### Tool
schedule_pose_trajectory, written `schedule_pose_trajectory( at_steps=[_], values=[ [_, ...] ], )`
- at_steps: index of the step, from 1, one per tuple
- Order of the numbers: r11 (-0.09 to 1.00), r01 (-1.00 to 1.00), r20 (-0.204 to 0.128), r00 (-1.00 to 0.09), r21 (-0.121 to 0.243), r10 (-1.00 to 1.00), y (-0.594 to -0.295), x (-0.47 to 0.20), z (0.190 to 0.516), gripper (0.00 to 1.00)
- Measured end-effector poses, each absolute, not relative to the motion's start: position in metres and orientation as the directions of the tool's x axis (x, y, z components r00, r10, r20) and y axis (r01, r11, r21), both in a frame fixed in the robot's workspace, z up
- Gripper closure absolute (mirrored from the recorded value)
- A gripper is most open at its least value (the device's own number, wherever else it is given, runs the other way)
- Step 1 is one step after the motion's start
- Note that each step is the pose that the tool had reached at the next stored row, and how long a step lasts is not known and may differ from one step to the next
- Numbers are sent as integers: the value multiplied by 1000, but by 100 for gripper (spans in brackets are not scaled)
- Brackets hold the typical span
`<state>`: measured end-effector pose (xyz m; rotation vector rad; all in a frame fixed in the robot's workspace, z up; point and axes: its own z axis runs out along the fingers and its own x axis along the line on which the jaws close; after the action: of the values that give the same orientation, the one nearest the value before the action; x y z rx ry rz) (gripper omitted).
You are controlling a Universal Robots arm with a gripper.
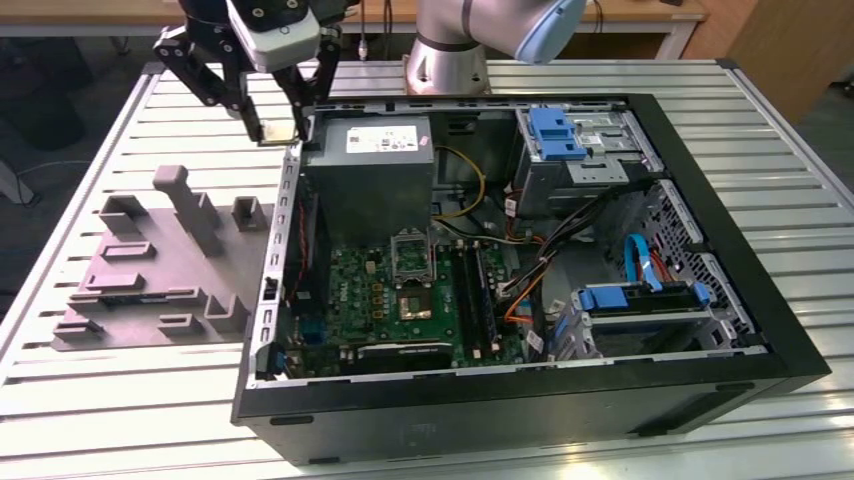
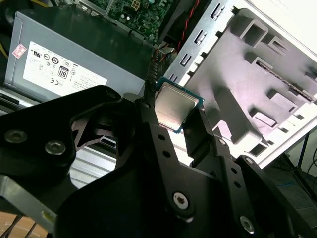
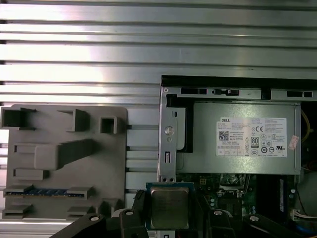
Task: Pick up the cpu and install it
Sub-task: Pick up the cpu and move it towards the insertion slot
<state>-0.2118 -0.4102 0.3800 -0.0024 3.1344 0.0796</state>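
I take the open computer case (image 1: 507,395) as my reference; it lies on the slatted metal table (image 1: 787,130). Outside the case, beside its wall on the exterior view's left, sits the grey moulded fixture (image 1: 134,290). Inside, the grey power supply (image 1: 380,190) sits in the corner by that same wall, and the green motherboard (image 1: 400,305) lies next to it on the case floor. My gripper (image 1: 278,128) hangs above that wall of the case, at the power supply's corner. Its fingers (image 2: 148,129) are drawn in part-way and pinch the cpu (image 2: 173,106) by two opposite edges. The chip is held clear of the table, above the case wall, with its silvery top showing in both wrist views (image 3: 169,207).
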Motion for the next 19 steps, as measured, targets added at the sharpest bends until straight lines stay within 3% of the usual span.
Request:
schedule_pose_trajectory(
  at_steps=[19],
  values=[
    [999,-2,-6,-1000,51,-1,-410,-205,380,53]
  ],
)
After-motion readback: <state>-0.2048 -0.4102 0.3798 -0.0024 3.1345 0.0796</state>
